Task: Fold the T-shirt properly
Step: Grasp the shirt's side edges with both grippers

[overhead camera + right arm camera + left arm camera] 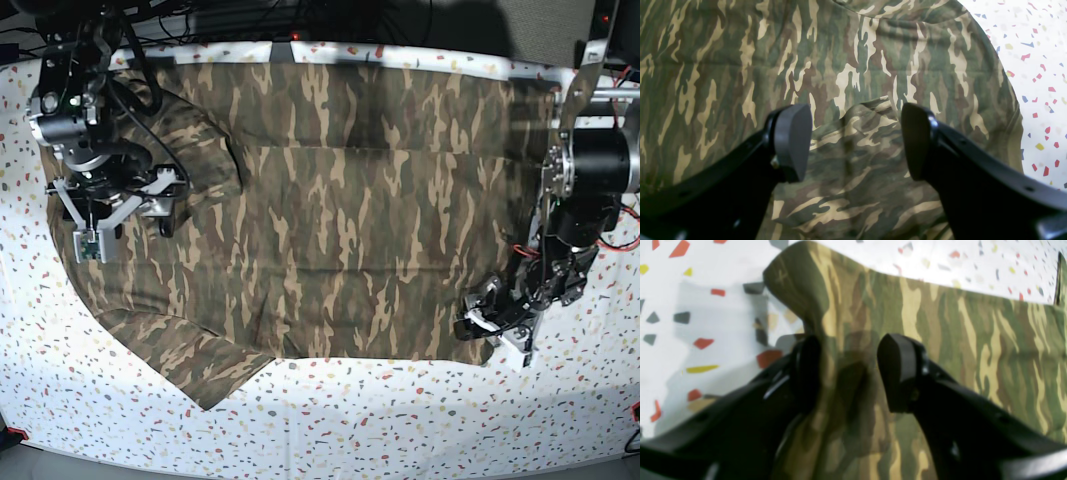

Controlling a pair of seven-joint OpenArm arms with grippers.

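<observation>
One T-shirt (340,210) lies partly folded on the table (400,410); thin, limp cloth, likely light. Left gripper (848,373) straddles a hem corner, fingers apart; right gripper (857,140) open above a sleeve. Pinch edges.

The left gripper (848,373) is held low at the base view's right, its jaws spread apart. The right gripper (857,141) is held at that view's left, pointed downward, jaws likewise set wide with nothing clamped between them.
</observation>
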